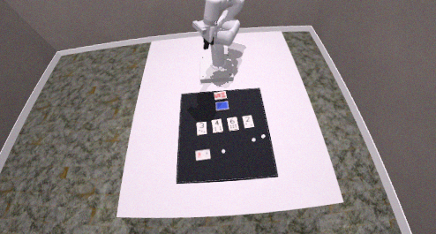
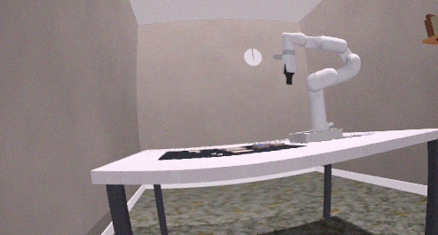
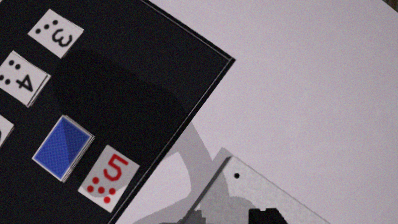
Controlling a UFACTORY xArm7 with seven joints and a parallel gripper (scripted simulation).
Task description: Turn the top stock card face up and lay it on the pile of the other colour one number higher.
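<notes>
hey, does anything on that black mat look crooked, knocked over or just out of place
Nothing stands out. The four piles sit in a tidy row on the black mat, the blue-backed stock lies square, and the gripper hangs high above, shut on nothing.

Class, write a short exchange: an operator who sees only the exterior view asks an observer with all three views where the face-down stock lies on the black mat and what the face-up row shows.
Operator: From the side I see the gripper hanging shut, high over the table, and the cards only edge-on. Where is the stock?
Observer: The blue-backed stock lies on the black mat, just above the row of four face-up cards in the top view.
Operator: What numbers does that row show?
Observer: Black ones, left to right in the top view: 3, 4, 6, 2.
</notes>
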